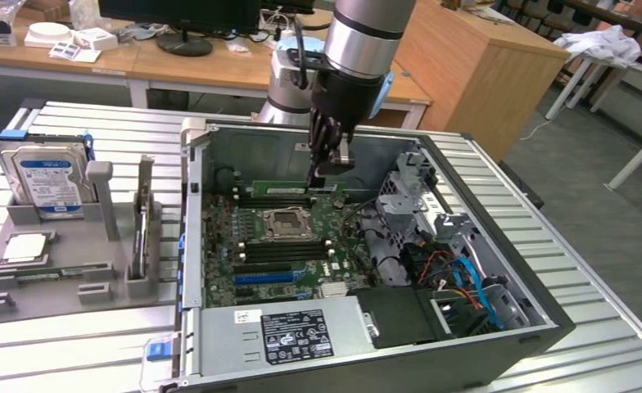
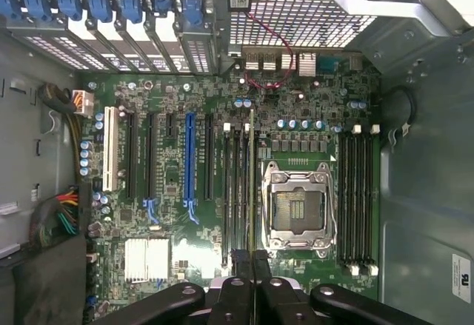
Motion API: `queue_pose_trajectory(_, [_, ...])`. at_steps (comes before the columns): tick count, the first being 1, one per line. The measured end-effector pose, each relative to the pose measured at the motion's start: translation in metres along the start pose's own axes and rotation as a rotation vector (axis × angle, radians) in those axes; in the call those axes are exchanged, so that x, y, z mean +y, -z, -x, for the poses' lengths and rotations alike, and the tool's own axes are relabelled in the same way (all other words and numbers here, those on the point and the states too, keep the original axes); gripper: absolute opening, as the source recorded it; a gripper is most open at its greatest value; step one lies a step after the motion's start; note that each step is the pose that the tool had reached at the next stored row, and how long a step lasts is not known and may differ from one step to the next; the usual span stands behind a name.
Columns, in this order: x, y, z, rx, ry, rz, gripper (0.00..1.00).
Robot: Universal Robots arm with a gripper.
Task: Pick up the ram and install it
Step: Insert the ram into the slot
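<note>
The ram (image 1: 282,186) is a long thin green stick, held level inside the open computer case (image 1: 540,319). My gripper (image 1: 323,173) reaches down from above and is shut on it near one end. In the wrist view the ram (image 2: 252,184) shows edge-on as a thin line between my fingertips (image 2: 241,262). It runs along the black memory slots (image 2: 235,192) beside the CPU socket (image 2: 296,206), over the slot nearest the socket. I cannot tell whether it is seated in that slot or just above it.
A second bank of black memory slots (image 2: 355,199) lies on the socket's other side. A blue expansion slot (image 2: 189,162), the power supply (image 1: 288,336) and blue cables (image 1: 474,286) are inside the case. At the exterior view's left, a grey holder (image 1: 102,192) carries a hard drive (image 1: 46,176).
</note>
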State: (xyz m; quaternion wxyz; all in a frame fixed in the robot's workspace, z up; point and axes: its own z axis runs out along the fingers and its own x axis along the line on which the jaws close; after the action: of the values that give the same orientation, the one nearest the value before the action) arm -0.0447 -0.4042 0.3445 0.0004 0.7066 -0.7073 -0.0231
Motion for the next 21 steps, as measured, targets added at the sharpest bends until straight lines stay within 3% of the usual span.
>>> queue_pose_trajectory(21, [-0.0012,-0.0366,-0.001,0.0122,0.0,0.0001,0.12])
